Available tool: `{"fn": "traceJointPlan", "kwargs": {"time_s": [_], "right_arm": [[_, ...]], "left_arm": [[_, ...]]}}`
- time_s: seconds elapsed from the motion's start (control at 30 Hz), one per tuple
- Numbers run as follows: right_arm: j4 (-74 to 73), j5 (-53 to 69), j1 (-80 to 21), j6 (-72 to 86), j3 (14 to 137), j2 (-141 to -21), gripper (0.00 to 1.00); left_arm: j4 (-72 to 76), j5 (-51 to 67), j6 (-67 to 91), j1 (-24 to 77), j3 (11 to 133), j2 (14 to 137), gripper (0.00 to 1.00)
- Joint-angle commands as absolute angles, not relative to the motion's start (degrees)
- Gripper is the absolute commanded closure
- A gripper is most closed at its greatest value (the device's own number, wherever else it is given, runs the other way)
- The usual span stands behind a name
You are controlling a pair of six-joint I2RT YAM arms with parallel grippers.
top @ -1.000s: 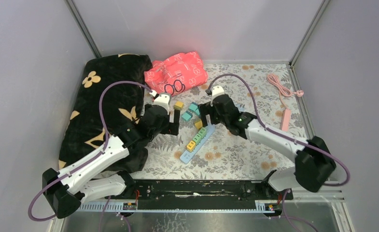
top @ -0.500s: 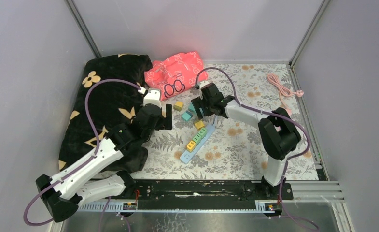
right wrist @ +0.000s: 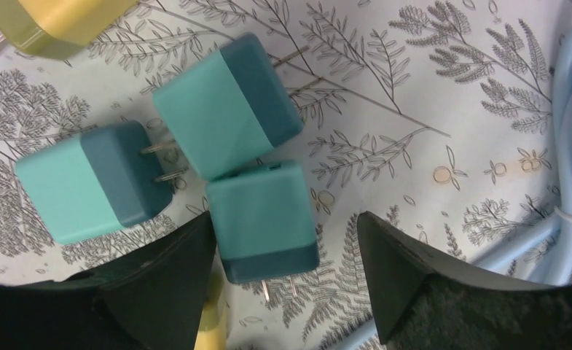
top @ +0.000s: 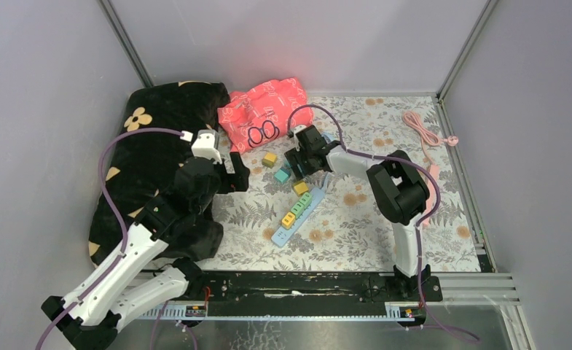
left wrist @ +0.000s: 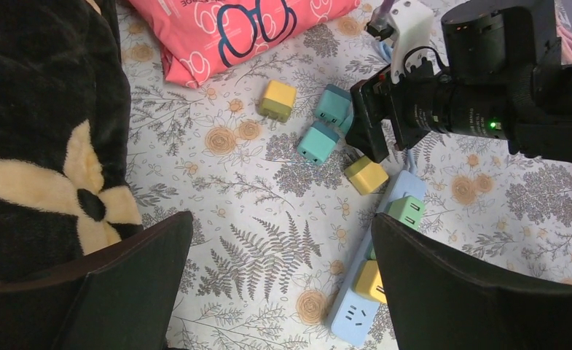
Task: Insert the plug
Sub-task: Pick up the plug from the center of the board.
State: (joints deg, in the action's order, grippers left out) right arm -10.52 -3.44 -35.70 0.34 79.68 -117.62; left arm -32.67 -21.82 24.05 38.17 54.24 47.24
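The right gripper (right wrist: 284, 222) is held low over a cluster of plugs with its jaws spread. One teal plug (right wrist: 264, 211) lies between them, prongs toward 6 o'clock, and a gap is seen at the 3 o'clock finger. The left gripper (left wrist: 283, 292) is spread wide and empty. In the top view, at about 6 o'clock from the cluster, a blue power strip (top: 277, 235) is seated with two green plugs (top: 306, 198) and a yellow plug (top: 288, 218).

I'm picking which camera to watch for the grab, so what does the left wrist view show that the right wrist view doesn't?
Only left wrist: the strip, pink bag, black blanket and right arm. Only right wrist: a third teal plug between its fingers, prongs showing. Both: two teal plugs, a yellow plug, the floral mat.
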Motion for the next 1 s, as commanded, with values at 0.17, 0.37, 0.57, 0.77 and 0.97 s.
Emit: {"fn": "traceJointPlan", "kwargs": {"time_s": [0.17,0.37,0.57,0.77,0.97], "right_arm": [[-11.69,-2.63,-35.43,-2.76,82.93,-119.16,0.30],[-11.08,0.17,-35.51,-3.93,80.93,-116.33,0.47],[-10.15,0.98,-35.46,-4.49,78.36,-110.75,0.59],[-9.30,3.30,-35.51,-4.48,74.56,-103.48,0.61],[-7.98,6.05,-36.61,-4.75,69.85,-95.81,0.63]], "left_arm": [[-25.57,-9.95,22.89,29.97,51.24,47.18,0.00],[-24.51,-0.56,22.15,27.51,50.81,48.26,0.00],[-24.92,4.68,21.54,26.72,51.74,50.90,0.00],[-24.85,7.44,23.10,26.81,52.30,52.64,0.00],[-27.34,11.24,25.52,26.71,54.43,54.15,0.00]]}}
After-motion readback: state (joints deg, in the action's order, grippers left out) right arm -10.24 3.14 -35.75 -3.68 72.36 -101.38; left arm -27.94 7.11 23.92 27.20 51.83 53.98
